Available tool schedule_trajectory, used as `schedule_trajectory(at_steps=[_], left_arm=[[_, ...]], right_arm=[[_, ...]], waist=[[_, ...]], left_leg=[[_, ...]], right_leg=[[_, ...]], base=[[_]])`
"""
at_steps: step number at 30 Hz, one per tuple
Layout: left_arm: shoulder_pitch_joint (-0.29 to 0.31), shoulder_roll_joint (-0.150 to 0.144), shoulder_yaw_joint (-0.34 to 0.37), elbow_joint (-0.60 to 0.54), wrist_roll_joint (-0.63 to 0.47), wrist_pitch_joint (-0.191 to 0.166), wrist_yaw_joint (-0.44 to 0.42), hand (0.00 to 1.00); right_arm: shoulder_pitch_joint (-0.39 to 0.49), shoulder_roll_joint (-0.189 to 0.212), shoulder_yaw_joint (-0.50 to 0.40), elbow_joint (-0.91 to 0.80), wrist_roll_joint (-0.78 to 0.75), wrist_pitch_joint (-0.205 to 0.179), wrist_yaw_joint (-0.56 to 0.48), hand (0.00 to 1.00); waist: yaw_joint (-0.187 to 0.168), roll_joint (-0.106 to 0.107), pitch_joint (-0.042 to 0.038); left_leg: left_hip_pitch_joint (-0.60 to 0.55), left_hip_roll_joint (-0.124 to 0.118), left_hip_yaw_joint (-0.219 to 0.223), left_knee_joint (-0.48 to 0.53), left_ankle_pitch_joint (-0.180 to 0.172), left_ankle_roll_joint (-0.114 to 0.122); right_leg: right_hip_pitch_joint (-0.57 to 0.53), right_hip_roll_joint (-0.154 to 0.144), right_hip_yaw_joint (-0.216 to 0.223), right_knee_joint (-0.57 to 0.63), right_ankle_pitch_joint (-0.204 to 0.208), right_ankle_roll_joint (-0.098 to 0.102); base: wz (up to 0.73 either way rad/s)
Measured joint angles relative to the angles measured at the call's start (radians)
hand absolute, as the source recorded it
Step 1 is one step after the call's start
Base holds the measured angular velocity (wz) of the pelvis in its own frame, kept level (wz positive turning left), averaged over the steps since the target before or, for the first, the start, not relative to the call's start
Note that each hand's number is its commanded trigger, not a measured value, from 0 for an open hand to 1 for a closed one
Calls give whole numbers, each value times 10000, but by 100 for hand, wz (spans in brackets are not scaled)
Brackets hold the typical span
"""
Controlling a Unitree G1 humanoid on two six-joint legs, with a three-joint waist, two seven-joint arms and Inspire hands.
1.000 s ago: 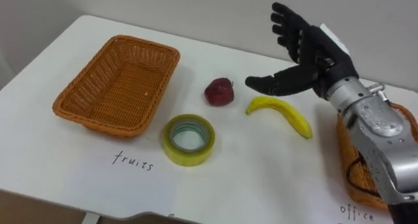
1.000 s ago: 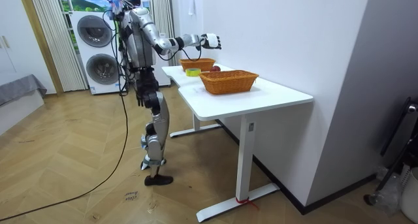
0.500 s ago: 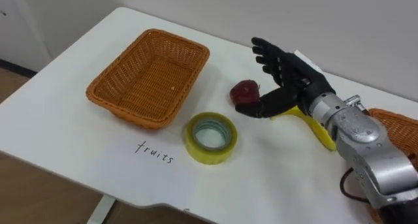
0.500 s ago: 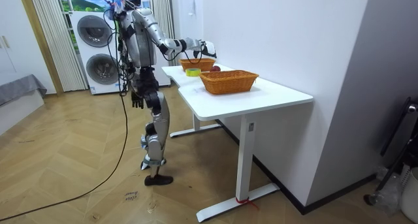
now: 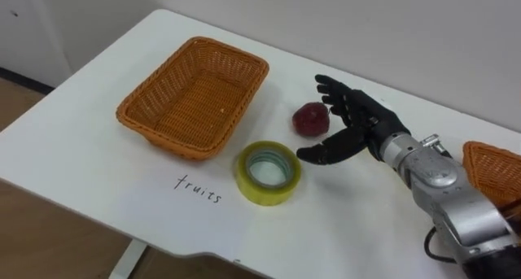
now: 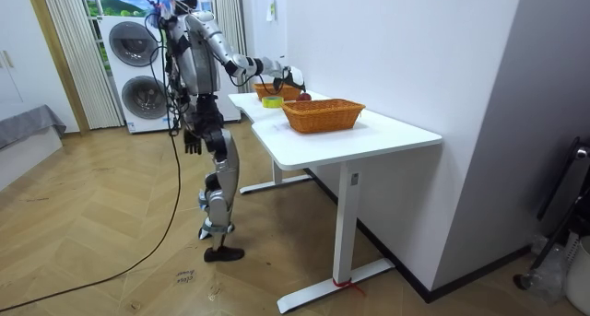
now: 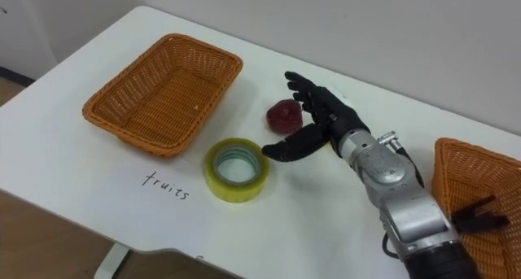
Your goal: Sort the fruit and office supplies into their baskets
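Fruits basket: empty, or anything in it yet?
Empty: the fruits basket shows only bare weave inside. The red fruit lies on the table beside it, by the open right hand.

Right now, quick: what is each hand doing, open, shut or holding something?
Right hand: open, holding nothing, beside the red fruit.
Left hand: down at the robot's side; open, holding nothing.

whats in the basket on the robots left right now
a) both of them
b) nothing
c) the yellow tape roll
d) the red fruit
b: the inside of the basket shows bare wicker, while the red fruit and the yellow tape roll both lie on the table outside it.
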Motion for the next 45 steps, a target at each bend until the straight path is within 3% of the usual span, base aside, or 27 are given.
schedule_trajectory(at_steps=[11,19,32,45], left_arm=[[65,0,-11,-287,5,39,0,0],[-17,92,-399,-363,5,39,6,0],[-49,155,-564,-366,0,28,6,0],[-14,223,-1114,-591,12,42,-52,0]], right_arm=[[-14,225,5,356,-630,-3,-105,0],[-744,372,290,1415,-976,-4,-312,0],[-870,398,470,1419,-1017,-4,-320,0],[-1107,771,755,1412,-1625,-6,-252,0]], waist=[[-2,15,12],[13,-73,-2],[11,-135,-2],[68,-62,16]], left_leg=[[-105,-7,-161,7,18,-17],[-132,-10,-166,35,19,-17],[-145,-11,-166,45,20,-19],[-147,-9,-159,58,21,-20]], right_leg=[[-52,-3,-118,-5,-3,5],[-61,0,-119,-5,-3,4],[-64,0,-162,-6,-2,4],[-74,-3,-161,-6,-2,4]], base=[[4],[0],[0],[0]])
